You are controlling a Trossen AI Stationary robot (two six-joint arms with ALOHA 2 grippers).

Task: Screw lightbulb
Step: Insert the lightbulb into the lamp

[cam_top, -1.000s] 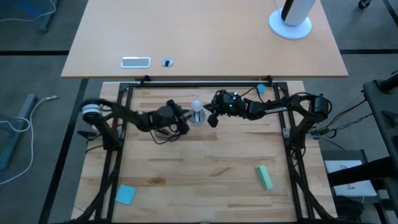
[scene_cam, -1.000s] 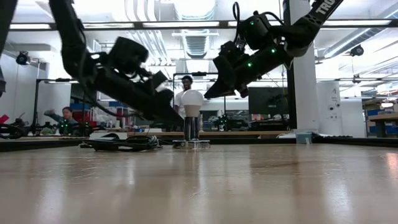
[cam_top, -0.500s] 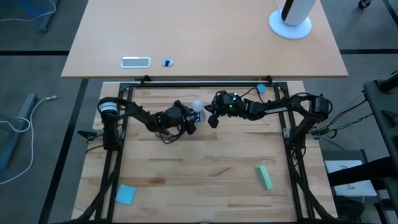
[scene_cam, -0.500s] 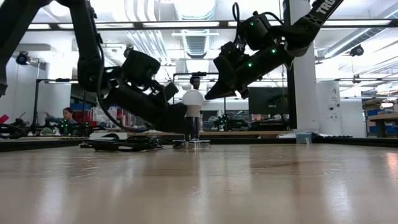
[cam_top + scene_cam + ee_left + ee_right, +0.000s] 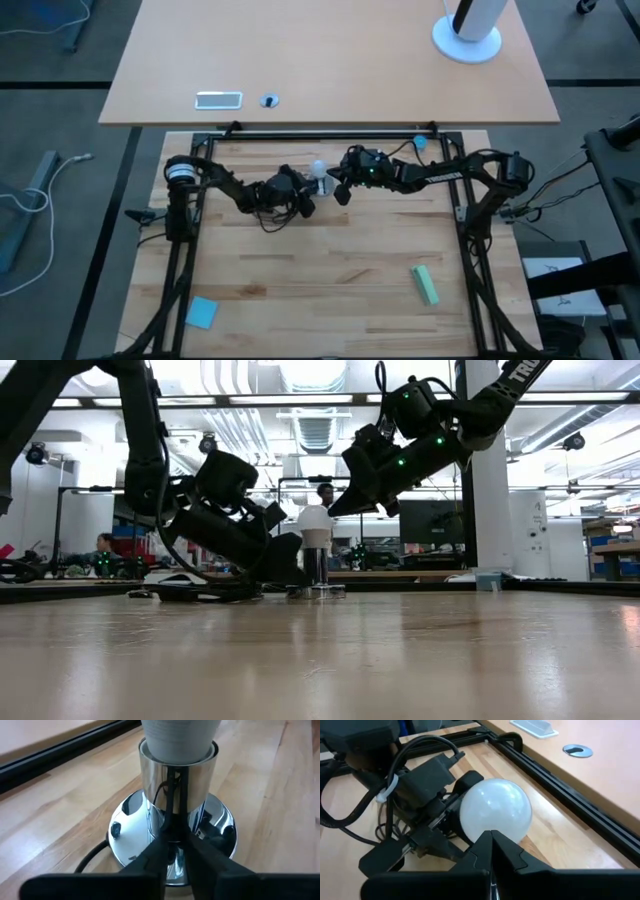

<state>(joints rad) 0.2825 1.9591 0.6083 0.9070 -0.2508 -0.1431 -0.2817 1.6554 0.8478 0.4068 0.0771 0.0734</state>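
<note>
The frosted-white lightbulb (image 5: 318, 169) stands upright in the round silver socket (image 5: 316, 568), whose chrome foot (image 5: 125, 827) rests on the wooden table. My left gripper (image 5: 303, 196) is nearly shut and low at the socket's foot, on its left side; it also shows in the low view (image 5: 292, 574). My right gripper (image 5: 337, 511) is shut and hangs at bulb height just right of the bulb (image 5: 495, 810). My left gripper's nearly shut fingertips (image 5: 159, 851) are against the socket's chrome foot (image 5: 220, 827), close to the bottom of the stem. They come slanting down from the table's left. The socket stands upright on the table. My right gripper's tip is very near the bulb's side; I cannot tell whether it touches.
The socket's black cord (image 5: 266, 216) lies looped under the left arm. A small blue cap (image 5: 420, 143) sits by the far rail, a green block (image 5: 425, 285) at the near right, a blue square (image 5: 200, 312) at the near left. People show in the room behind (image 5: 325, 493).
My left gripper has gone toward the table's right and down, until its tip is at the socket's foot. The socket with the bulb has shifted a little toward the right gripper and stays upright.
</note>
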